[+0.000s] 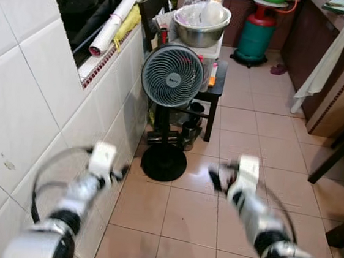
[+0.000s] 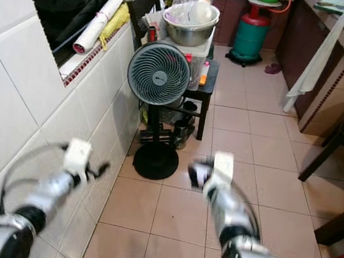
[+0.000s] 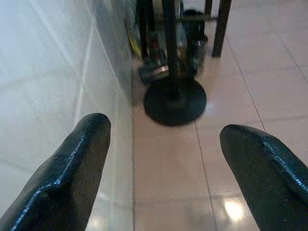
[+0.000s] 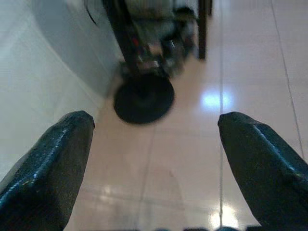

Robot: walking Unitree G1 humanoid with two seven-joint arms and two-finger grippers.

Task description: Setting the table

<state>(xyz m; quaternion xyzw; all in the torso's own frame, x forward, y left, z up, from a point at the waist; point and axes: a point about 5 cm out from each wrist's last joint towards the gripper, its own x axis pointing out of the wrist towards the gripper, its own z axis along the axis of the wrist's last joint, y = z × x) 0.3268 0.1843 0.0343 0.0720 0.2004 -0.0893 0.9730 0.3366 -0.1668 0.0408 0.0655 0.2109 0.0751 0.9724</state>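
Both arms are held out in front of me over the tiled floor [image 1: 181,216]. My left gripper [image 1: 118,172] hovers close to the white tiled wall [image 1: 32,108]; in the left wrist view its fingers [image 3: 72,168] stand wide apart with nothing between them. My right gripper [image 1: 215,173] is at about the same height, a little right of the fan's base. Its fingers [image 4: 262,159] are also spread and empty. A steel bowl [image 1: 200,27] holding pale items sits on a white box on a black stool [image 1: 215,93] ahead.
A standing fan [image 1: 172,75] with a round black base [image 1: 164,163] is straight ahead against the wall. A green gas cylinder [image 1: 255,36] stands further back. A tiled counter [image 1: 340,79] with a hanging cloth and dark furniture legs [image 1: 335,158] line the right side.
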